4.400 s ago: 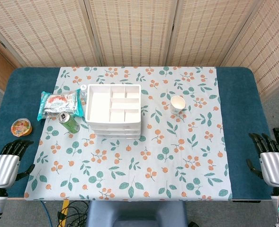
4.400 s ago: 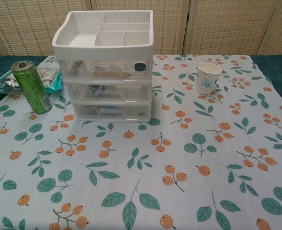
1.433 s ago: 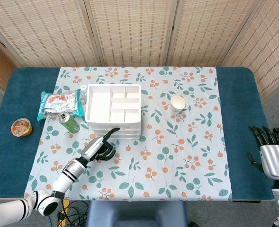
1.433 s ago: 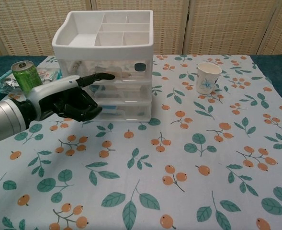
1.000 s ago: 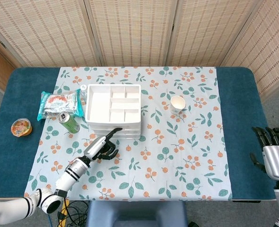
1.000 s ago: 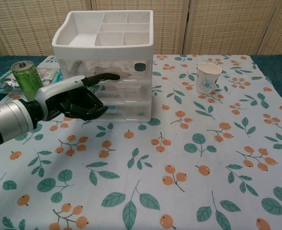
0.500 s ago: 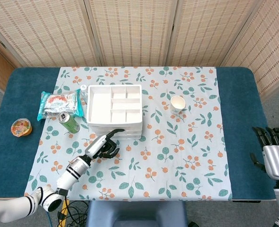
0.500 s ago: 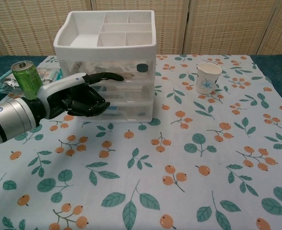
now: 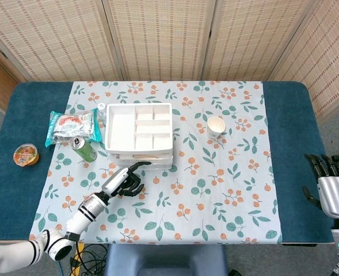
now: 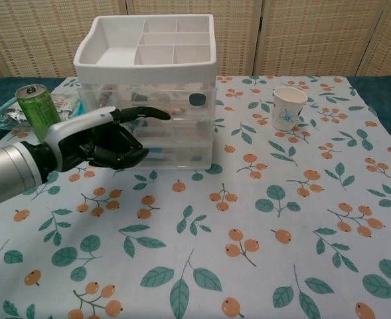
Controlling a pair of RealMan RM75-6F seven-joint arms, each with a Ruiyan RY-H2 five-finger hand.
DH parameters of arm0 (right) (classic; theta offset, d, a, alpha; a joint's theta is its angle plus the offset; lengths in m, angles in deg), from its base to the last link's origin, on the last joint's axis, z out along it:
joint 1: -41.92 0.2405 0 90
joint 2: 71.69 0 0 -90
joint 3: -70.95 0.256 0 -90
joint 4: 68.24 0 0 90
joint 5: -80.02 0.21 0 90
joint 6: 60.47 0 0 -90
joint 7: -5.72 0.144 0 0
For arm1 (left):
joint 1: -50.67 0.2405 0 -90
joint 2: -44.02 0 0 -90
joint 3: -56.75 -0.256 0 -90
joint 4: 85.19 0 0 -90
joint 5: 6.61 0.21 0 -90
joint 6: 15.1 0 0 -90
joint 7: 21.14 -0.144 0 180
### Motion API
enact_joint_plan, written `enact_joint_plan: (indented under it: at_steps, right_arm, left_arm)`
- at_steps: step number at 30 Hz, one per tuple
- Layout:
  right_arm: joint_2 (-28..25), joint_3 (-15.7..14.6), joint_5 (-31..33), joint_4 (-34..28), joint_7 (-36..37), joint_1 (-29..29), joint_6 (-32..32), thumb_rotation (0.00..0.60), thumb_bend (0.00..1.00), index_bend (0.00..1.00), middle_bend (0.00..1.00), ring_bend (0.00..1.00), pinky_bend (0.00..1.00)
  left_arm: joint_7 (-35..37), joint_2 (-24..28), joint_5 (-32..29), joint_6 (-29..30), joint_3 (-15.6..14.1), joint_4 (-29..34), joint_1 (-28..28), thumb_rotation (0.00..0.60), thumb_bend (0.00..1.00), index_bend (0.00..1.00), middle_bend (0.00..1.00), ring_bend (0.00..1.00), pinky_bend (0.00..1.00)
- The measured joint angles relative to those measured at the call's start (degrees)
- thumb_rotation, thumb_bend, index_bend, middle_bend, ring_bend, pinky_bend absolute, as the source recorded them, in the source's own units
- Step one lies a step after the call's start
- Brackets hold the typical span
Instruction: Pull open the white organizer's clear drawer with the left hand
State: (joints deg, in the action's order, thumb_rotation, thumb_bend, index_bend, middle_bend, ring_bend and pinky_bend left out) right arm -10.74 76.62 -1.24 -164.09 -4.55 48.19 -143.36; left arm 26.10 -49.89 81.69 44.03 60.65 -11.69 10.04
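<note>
The white organizer [image 9: 108,133] [image 10: 145,70] stands on the floral cloth, left of centre, with three clear drawers stacked under its divided top tray. Its top clear drawer [image 9: 152,155] [image 10: 182,100] juts a little way out of the front. My left hand [image 9: 122,182] [image 10: 94,143] is right in front of it, most fingers curled in. One outstretched finger [image 10: 153,113] is hooked on the top drawer's front. My right hand [image 9: 333,194] rests at the table's right edge, fingers apart and empty. It is out of the chest view.
A green can [image 9: 84,149] [image 10: 43,117] stands just left of the organizer, with a snack packet [image 9: 71,126] behind it. A jelly cup [image 9: 26,154] lies at the far left. A paper cup [image 9: 216,125] [image 10: 288,106] sits right of the organizer.
My left hand came up from the table's edge to the organizer's front. In the last half second it drew back slightly and the top drawer slid out with it.
</note>
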Motion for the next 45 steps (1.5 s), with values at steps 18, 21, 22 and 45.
enact_joint_plan:
  at_steps: [18, 21, 22, 45]
  right_arm:
    - [-0.1, -0.2, -0.1, -1.5, -1.7, -0.1, -0.3, 0.6, 0.37, 0.08, 0.14, 0.12, 0.16]
    - [-0.2, -0.2, 0.0, -1.7, -1.9, -0.3, -0.5, 0.6, 0.37, 0.08, 0.14, 0.12, 0.16]
    - [-0.2, -0.3, 0.0, -1.8, -1.9, -0.3, -0.5, 0.6, 0.37, 0.08, 0.14, 0.12, 0.16]
    - [-1.3, 0.1, -0.4, -1.7, -1.0, -0.6, -1.5, 0.6, 0.37, 0.08, 0.14, 0.12, 0.16]
  left_arm:
    - [0.6, 2.1, 2.1, 1.9, -2.5, 2.7, 1.0, 0.6, 0.47, 0.17, 0.87, 0.94, 1.0]
    - [0.6, 2.4, 2.4, 2.1, -2.8, 3.3, 1.1, 0.6, 0.47, 0.17, 0.87, 0.94, 1.0]
    - [0.5, 2.6, 2.5, 2.3, -2.8, 3.5, 1.2, 0.6, 0.47, 0.17, 0.87, 0.94, 1.0]
    - [-25.5, 18.0, -2.8, 4.3, -1.3, 21.3, 4.1, 0.6, 0.49, 0.14, 0.92, 1.0, 1.0]
